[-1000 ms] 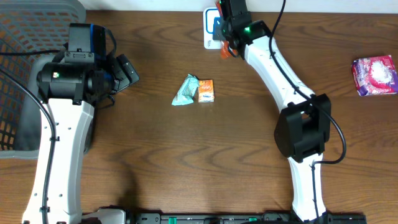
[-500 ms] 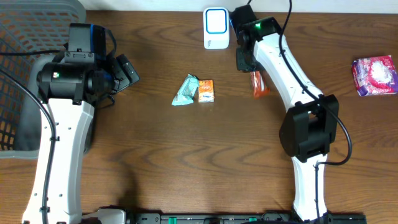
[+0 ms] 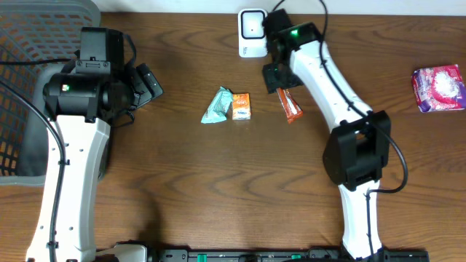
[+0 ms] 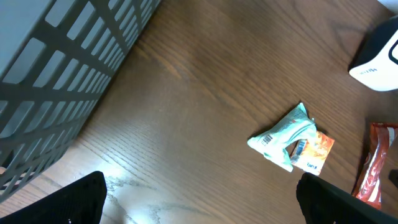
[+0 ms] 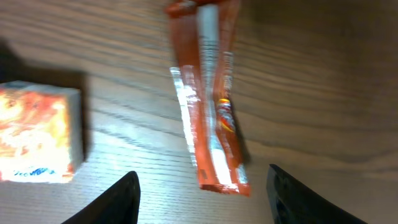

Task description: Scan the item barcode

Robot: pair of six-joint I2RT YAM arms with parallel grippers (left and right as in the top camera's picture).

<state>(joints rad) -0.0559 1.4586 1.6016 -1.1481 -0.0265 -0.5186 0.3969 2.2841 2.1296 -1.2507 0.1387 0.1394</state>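
Observation:
A red-orange stick packet [image 3: 290,104] lies flat on the wooden table, just right of a small orange box [image 3: 242,106] and a teal packet [image 3: 217,106]. My right gripper [image 3: 275,76] hovers beside the stick packet's far end, open and holding nothing. In the right wrist view the stick packet [image 5: 208,118] lies on the wood ahead of the spread gripper [image 5: 202,205], touching neither finger. The white barcode scanner [image 3: 252,33] stands at the table's far edge. My left gripper [image 3: 149,84] is open and empty at the left; its gripper [image 4: 199,202] shows wide apart over bare wood.
A grey mesh basket [image 3: 29,87] stands at the left edge, close to the left arm. A pink packet [image 3: 439,88] lies at the far right. The left wrist view takes in the teal packet [image 4: 283,137], orange box [image 4: 314,152] and stick packet [image 4: 373,168].
The right gripper opened and let go of the stick packet, which was held up at the scanner and now lies on the table. The right arm swung down from the scanner. The left arm stayed still.

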